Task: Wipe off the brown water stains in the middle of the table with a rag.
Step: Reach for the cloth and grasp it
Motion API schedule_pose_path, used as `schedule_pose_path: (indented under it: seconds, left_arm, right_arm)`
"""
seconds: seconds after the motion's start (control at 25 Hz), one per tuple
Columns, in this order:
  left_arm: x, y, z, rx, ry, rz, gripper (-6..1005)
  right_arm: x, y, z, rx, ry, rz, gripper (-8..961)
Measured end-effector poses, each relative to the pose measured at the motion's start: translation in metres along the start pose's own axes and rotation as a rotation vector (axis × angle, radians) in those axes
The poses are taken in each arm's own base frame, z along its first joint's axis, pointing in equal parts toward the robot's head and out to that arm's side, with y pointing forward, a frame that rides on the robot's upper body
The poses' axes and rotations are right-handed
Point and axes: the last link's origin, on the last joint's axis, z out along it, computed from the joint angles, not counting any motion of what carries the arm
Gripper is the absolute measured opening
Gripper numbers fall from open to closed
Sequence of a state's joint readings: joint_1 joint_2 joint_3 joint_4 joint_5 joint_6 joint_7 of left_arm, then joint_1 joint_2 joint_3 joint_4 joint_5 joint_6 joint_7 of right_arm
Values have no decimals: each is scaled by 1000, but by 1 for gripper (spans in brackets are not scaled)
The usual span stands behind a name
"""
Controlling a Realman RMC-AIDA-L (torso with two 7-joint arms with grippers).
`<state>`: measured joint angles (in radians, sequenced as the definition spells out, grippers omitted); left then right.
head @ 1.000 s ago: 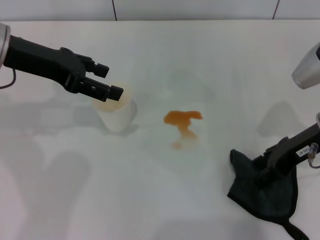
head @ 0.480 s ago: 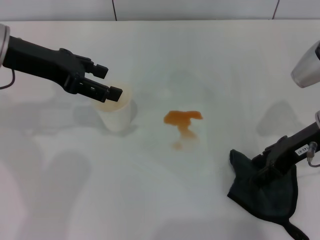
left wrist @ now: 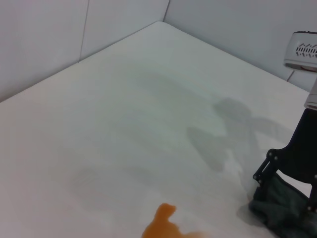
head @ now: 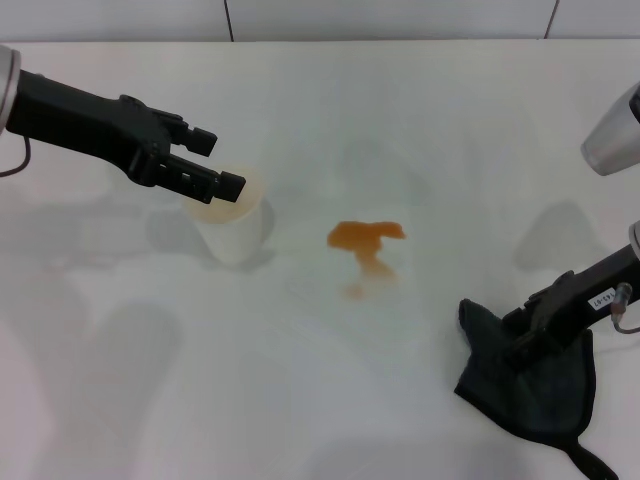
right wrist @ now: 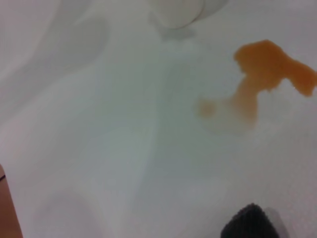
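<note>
the table (head: pixel 420 110): white, flat. the brown water stains (head: pixel 364 240): orange-brown blotch at table middle, pale tail and a droplet toward the near side. white paper cup (head: pixel 232 228): upright, left of the stains. the left gripper (head: pixel 222 162): raised above the cup's rim, fingers parted with nothing between them. the rag (head: pixel 528 380): dark cloth crumpled at near right, apart from the stains. the right gripper (head: pixel 528 330): down on the rag's upper fold, apparently pinching it, fingertips hidden by the cloth.

I think I am working in a test lab: I see a big plain white bench (head: pixel 420 120) and bare tiled walls (head: pixel 390 18).
</note>
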<state>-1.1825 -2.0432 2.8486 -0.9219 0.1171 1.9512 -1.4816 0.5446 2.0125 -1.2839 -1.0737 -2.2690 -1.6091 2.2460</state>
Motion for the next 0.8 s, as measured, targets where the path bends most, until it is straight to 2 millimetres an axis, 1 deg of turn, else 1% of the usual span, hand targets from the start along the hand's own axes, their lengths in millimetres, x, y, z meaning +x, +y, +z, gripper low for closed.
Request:
schedule_pose_path:
  seconds: [0.16, 0.56, 0.8]
  left_arm:
    - [0, 0, 0, 0, -2, 0, 894]
    - [2, 0, 0, 0, -3, -6, 894]
    - [3, 0, 0, 0, -4, -8, 894]
  right_arm:
    - [0, -1, 1, 0, -1, 5, 821]
    - [0, 0, 5, -1, 8, 6, 656]
    - [-1, 1, 6, -10, 15, 2, 657]
